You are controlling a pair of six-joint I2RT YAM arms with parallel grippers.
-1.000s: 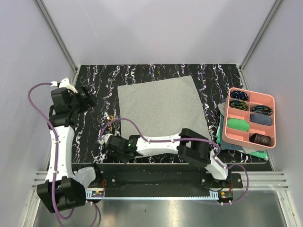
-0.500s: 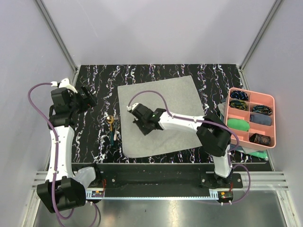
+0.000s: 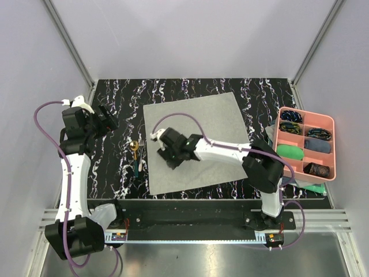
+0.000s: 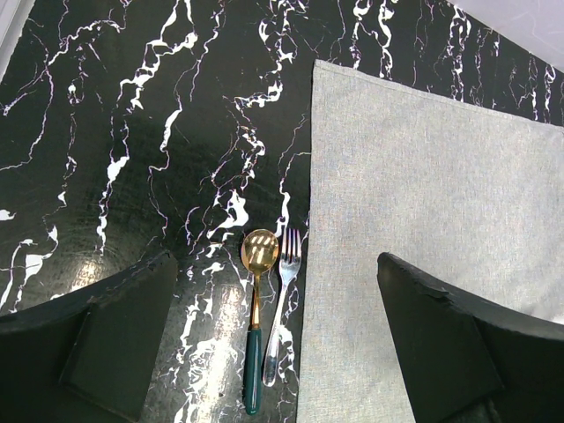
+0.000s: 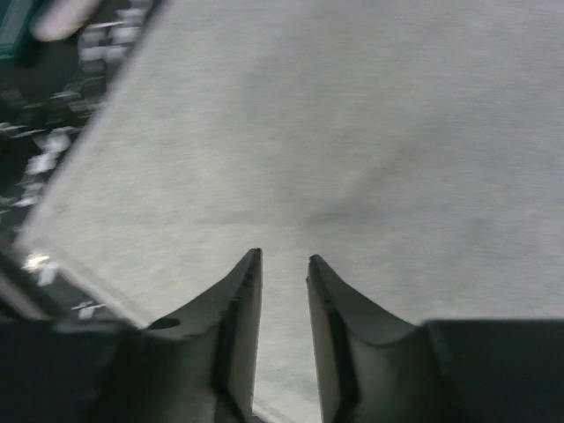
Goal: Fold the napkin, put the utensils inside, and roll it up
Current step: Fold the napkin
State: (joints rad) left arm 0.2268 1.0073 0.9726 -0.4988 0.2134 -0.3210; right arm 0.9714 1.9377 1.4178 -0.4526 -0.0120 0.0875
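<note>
- My right fingers [image 5: 238, 326] stand slightly parted and empty, above the napkin [image 5: 370, 123] near its left edge.
- My left fingers [image 4: 115, 344] gape wide, holding nothing, well left of the napkin.
- Spoon [image 4: 254, 361] and fork [image 4: 289, 251] lie on the bench [image 4: 132, 132], just left of the napkin.
- A shallow pinch could let the thin cloth slip or drag crooked.
</note>
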